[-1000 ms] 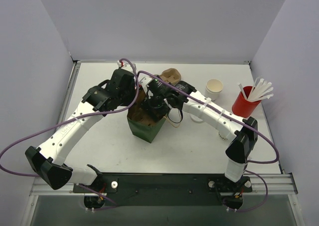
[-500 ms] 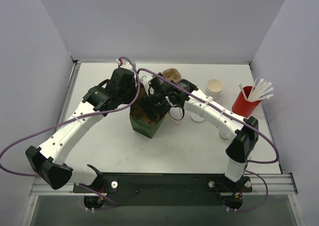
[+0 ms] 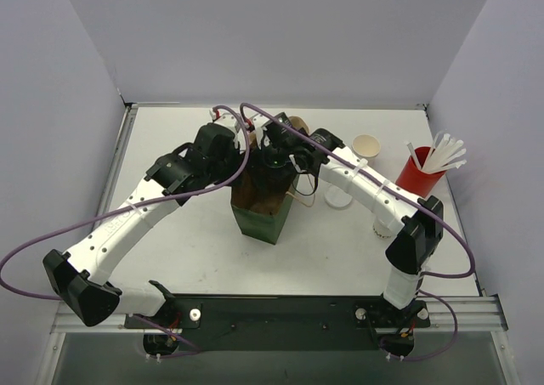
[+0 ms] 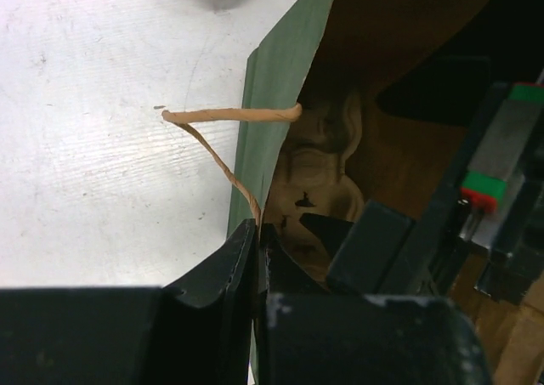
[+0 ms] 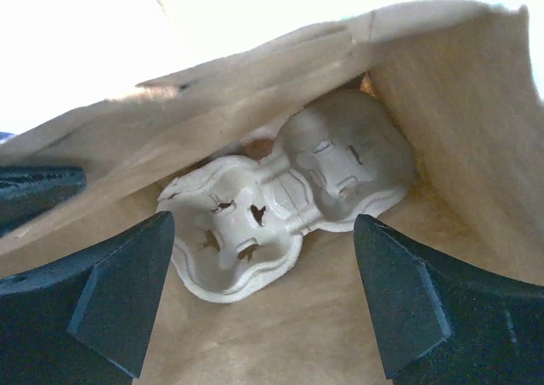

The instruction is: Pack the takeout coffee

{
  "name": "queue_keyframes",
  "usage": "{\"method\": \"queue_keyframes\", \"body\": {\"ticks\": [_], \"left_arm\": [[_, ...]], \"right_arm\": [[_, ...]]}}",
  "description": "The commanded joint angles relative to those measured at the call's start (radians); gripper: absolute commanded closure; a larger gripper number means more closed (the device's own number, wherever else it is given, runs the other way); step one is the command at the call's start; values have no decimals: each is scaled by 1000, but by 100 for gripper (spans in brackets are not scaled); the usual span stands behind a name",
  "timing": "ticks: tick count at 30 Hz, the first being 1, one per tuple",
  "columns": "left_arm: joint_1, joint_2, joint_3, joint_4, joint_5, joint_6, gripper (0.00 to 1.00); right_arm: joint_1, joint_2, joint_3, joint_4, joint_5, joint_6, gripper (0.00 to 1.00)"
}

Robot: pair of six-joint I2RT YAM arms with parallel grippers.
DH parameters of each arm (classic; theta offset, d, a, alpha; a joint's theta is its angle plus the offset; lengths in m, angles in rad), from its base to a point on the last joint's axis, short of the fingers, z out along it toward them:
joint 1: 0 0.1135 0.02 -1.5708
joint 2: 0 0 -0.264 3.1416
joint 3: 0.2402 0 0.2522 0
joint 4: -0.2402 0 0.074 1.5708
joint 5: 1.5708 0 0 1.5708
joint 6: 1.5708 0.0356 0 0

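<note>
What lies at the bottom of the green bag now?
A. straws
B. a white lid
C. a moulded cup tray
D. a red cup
C: the right wrist view shows a pale tray lying on the floor of the bag, between the open right fingers.

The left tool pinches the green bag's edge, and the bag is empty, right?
Not empty: the right wrist view shows a pale cup tray lying inside the green bag. The left tool does pinch its edge.
</note>
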Motion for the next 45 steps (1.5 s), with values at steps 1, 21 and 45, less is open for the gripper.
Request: {"method": "queue_keyframes", "body": {"ticks": [1, 21, 45], "left_arm": [[-14, -12, -25, -42, 65, 4, 100], [-14, 1, -4, -53, 55, -82, 100], [-7, -30, -13, -22, 49, -163, 100]], "right_arm": [[9, -29, 29, 124, -2, 41, 19], [-10, -156, 139, 157, 8, 306, 20], [-24, -375, -20, -168, 387, 553, 26]]}}
